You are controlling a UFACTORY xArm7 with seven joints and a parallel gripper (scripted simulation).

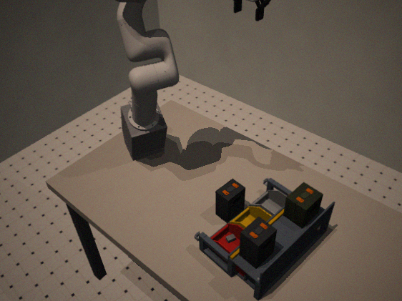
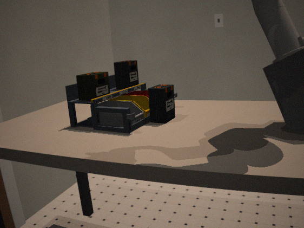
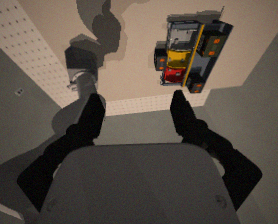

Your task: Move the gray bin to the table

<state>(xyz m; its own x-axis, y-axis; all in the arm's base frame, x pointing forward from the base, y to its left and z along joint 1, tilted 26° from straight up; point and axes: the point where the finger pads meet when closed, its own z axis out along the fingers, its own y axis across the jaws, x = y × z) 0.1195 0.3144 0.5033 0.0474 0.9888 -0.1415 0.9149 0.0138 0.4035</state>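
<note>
The gray open bin (image 1: 273, 202) (image 3: 183, 38) sits in the end bay of the shelf's low front level, beside the yellow bin (image 1: 250, 218) (image 2: 146, 106) (image 3: 177, 59). The red bin (image 1: 223, 243) (image 3: 173, 75) sits at the other end and holds a small gray part (image 1: 231, 237). The gray bin's contents are too dim to tell. The dark gray shelf (image 1: 286, 234) (image 2: 111, 109) (image 3: 199, 66) stands on the table (image 1: 150, 197) (image 2: 189, 138) (image 3: 137, 60). My gripper (image 1: 247, 13) (image 3: 136, 100) is open and empty, high above the table and away from the bins.
A black box (image 1: 229, 202) (image 2: 162, 104) (image 3: 159, 60) stands on the table in front of the yellow bin. Another black box (image 1: 258, 244) (image 2: 125, 75) and a dark green box (image 1: 303, 206) (image 2: 92, 85) (image 3: 212, 44) stand on the shelf's upper board behind the bins. A yellow-edged rail (image 2: 119, 92) runs between them and the bins.
</note>
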